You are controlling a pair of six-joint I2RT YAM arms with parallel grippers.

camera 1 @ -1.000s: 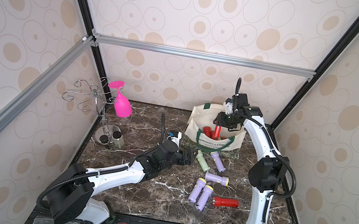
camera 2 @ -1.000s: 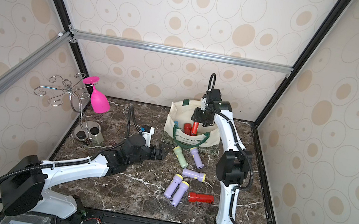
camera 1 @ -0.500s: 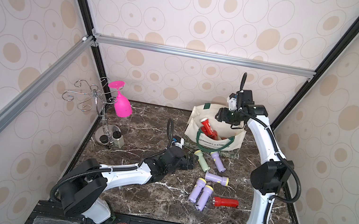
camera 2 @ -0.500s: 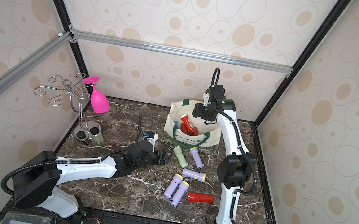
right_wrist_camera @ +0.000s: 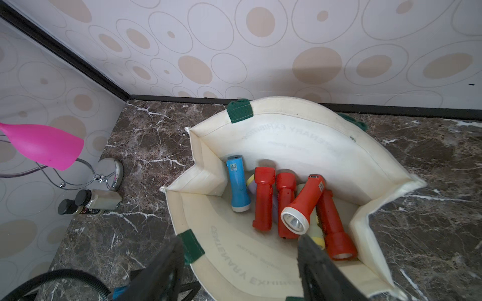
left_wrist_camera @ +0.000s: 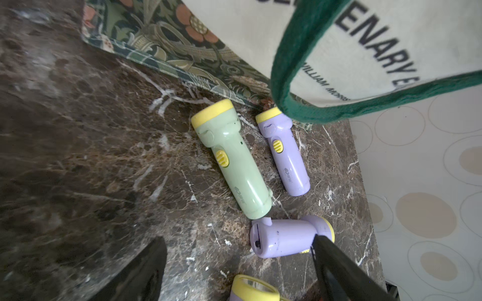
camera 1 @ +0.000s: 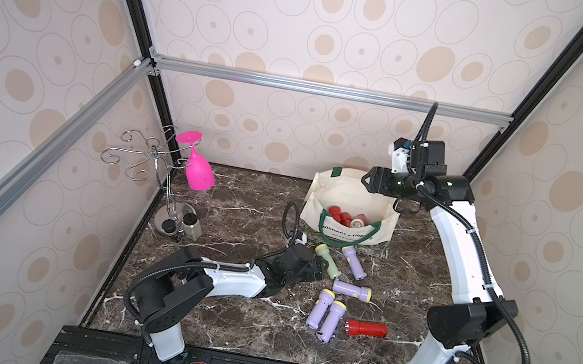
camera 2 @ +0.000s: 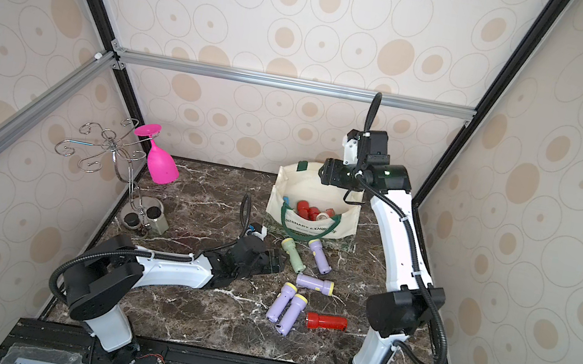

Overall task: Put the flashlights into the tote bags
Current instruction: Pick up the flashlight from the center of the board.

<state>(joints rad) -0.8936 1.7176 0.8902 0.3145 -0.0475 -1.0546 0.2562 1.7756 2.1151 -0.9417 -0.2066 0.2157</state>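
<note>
**1. tote bag** [camera 1: 350, 195]: cream canvas with dark green handles and a green patterned bottom band. It stands upright with its mouth open at the rear of the surface [camera 1: 216, 323], directly below the right gripper.

**2. right gripper** [camera 1: 366, 178]: raised above the bag's mouth. Its jaws are parted, with nothing between them.

**3. Bag contents**, below the right gripper:
- One blue flashlight [right_wrist_camera: 237, 187] lies by the side fold.
- Four red flashlights [right_wrist_camera: 263, 200] lie side by side and crossed.
- The topmost red flashlight [right_wrist_camera: 303, 206] has its lens turned up.
- Lilac and pale parts show beneath them.

**4. left gripper** [camera 1: 317, 267]: low over the surface in front of the bag. Its jaws are wide apart and grip nothing.

**5. pale green flashlight** [left_wrist_camera: 232, 161]: lies flat just ahead of the left gripper, its yellow-ringed head toward the bag's bottom band.

**6. lilac flashlight** [left_wrist_camera: 284, 156]: lies just beside item 5 and roughly parallel to it. Its head is under the hanging green handle [left_wrist_camera: 287, 65].

**7. crosswise lilac flashlight** [left_wrist_camera: 285, 237]: the one nearest the left gripper, lying across the line of its fingertips. Whether it touches them cannot be told.

**8. lilac pair** [camera 1: 324, 314]: two flashlights side by side on the surface, off to one side of the left gripper. A lone red flashlight [camera 1: 366, 330] lies just beside the pair.

**9. pink goblet** [camera 1: 197, 168]: hangs upside down on a wire rack [camera 1: 148, 156], well apart from both grippers. Small bottles [camera 1: 188, 227] sit at the rack's foot.
</note>
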